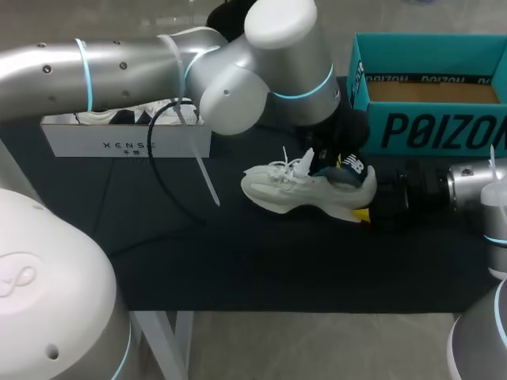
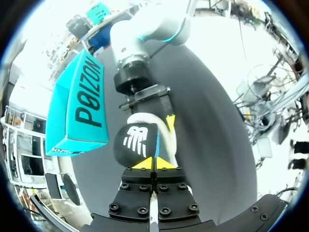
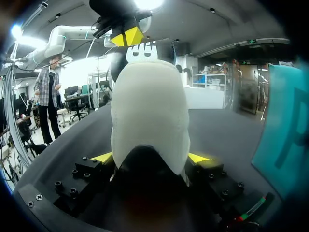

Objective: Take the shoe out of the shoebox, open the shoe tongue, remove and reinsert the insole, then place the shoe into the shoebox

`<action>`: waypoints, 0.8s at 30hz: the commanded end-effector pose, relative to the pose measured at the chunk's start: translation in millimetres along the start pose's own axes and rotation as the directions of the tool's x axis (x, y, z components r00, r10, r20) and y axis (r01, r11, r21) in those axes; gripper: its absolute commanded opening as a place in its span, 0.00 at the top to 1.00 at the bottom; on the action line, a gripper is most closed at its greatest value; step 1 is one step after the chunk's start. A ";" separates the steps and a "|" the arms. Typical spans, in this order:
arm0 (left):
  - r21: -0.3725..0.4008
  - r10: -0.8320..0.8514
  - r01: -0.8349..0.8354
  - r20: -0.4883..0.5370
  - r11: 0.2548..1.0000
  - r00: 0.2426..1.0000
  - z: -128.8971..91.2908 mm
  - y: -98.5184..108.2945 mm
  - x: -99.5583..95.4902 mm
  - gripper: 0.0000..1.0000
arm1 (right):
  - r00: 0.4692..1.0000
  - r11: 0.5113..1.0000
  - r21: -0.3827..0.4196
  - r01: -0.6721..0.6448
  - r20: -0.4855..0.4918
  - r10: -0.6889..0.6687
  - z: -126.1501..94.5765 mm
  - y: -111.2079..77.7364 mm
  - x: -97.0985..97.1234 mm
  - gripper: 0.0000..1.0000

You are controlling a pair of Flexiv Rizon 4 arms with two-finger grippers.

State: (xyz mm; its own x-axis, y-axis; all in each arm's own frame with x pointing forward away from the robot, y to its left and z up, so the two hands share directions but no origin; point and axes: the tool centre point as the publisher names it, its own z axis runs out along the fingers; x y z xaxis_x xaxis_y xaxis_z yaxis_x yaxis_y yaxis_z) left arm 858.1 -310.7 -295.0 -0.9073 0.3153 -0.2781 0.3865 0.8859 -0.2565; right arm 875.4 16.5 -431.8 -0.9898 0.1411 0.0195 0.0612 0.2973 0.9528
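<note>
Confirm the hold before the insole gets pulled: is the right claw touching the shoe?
Touching. In the right wrist view the shoe sits wedged in the right claw, both yellow fingers pressed against its heel.

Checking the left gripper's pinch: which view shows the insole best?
Left wrist view: the insole shows broad, logo side facing, just ahead of the left gripper, which pinches its edge. Head view shows a small dark part with the logo beside the left arm; right wrist view only its top beyond the heel.
</note>
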 end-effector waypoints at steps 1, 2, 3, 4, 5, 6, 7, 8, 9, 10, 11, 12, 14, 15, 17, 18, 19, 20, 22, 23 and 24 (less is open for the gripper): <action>0.030 -0.017 0.017 0.012 0.999 1.000 -8.4 13.6 9.3 1.00 | 1.000 1.000 0.002 0.000 0.000 0.000 3.9 -2.9 -1.2 1.00; 0.031 -0.021 0.020 0.012 0.999 1.000 -9.1 15.8 10.7 1.00 | 1.000 1.000 0.002 0.000 0.000 0.000 3.9 -2.9 -1.2 1.00; 0.030 -0.026 0.025 0.013 0.999 1.000 -9.9 17.5 12.1 1.00 | 1.000 1.000 0.002 0.000 0.000 0.000 3.9 -2.9 -1.2 1.00; 0.027 -0.034 0.034 0.010 0.999 0.999 -10.1 19.5 13.5 1.00 | 1.000 1.000 0.002 0.000 0.000 0.000 3.9 -2.9 -1.2 1.00; 0.028 -0.039 0.039 0.008 0.999 0.999 -9.5 21.7 14.9 1.00 | 1.000 1.000 0.002 0.000 0.000 0.000 3.9 -2.9 -1.2 1.00; 0.028 -0.044 0.044 0.006 0.999 0.999 -9.0 23.7 16.4 1.00 | 1.000 1.000 0.002 0.000 0.000 0.000 3.9 -2.9 -1.2 1.00; 0.026 -0.049 0.049 0.006 0.998 0.999 -8.8 25.2 17.4 1.00 | 1.000 1.000 0.002 0.000 0.000 0.000 3.9 -2.9 -1.2 1.00; 0.027 -0.058 0.058 0.004 0.998 0.998 -8.6 26.7 18.4 1.00 | 1.000 1.000 0.002 0.000 0.000 0.000 3.9 -2.9 -1.2 1.00; 0.030 -0.065 0.065 0.003 0.997 0.998 -8.6 28.1 19.2 1.00 | 1.000 1.000 0.002 0.000 0.000 0.000 3.9 -2.9 -1.2 1.00; 0.030 -0.068 0.068 0.003 0.997 0.998 -8.9 29.0 19.6 1.00 | 1.000 1.000 0.002 0.000 0.000 0.000 3.9 -2.9 -1.2 1.00; 0.029 -0.070 0.070 0.005 0.997 0.998 -9.8 29.8 20.1 1.00 | 1.000 1.000 0.002 0.000 0.000 0.000 3.9 -2.9 -1.2 1.00; 0.037 -0.083 0.083 0.005 0.996 0.997 -10.5 30.1 20.6 1.00 | 1.000 1.000 0.002 0.000 0.000 0.000 3.9 -2.9 -1.2 1.00; 0.037 -0.082 0.082 0.009 0.996 0.997 -11.5 30.5 21.4 1.00 | 1.000 1.000 0.002 0.000 0.000 0.000 3.9 -2.9 -1.2 1.00; 0.038 -0.079 0.079 0.010 0.996 0.997 -12.4 28.9 21.5 1.00 | 1.000 1.000 0.002 0.000 0.000 0.000 3.9 -2.9 -1.2 1.00; 0.045 -0.066 0.065 0.012 0.997 0.998 -12.5 23.6 20.4 1.00 | 1.000 1.000 0.002 0.000 0.000 0.000 3.9 -2.9 -1.2 1.00; 0.050 -0.054 0.053 0.013 0.997 0.998 -12.0 19.2 19.2 1.00 | 1.000 1.000 0.002 0.000 0.000 0.000 3.9 -2.9 -1.2 1.00; 0.050 -0.041 0.040 0.013 0.998 0.999 -10.5 14.6 18.0 1.00 | 1.000 1.000 0.002 0.000 0.000 0.000 3.9 -2.9 -1.2 1.00; 0.052 -0.022 0.021 0.019 0.998 1.000 -9.6 8.8 16.1 1.00 | 1.000 1.000 0.002 0.000 0.000 0.000 3.9 -2.9 -1.2 1.00; 0.069 0.009 -0.010 0.021 0.998 1.000 -7.1 -1.7 12.2 1.00 | 1.000 1.000 0.002 0.000 0.000 0.000 3.9 -2.9 -1.2 1.00; 0.072 0.018 -0.020 0.024 0.997 1.000 -6.6 -6.4 10.8 1.00 | 1.000 1.000 0.002 0.000 0.000 0.000 3.9 -2.9 -1.2 1.00; 0.080 0.032 -0.034 0.026 0.996 0.999 -5.8 -11.0 9.8 1.00 | 1.000 1.000 0.002 0.000 0.000 0.000 3.9 -2.9 -1.2 1.00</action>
State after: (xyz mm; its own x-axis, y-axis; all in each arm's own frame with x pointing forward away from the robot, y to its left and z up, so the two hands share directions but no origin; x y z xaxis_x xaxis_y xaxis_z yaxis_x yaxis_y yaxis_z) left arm 841.8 -299.7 -286.3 -0.8929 0.3235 -0.3131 0.4207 0.8472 -0.3243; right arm 875.4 16.7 -432.0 -0.9898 0.1409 0.0197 0.0613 0.2974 0.9528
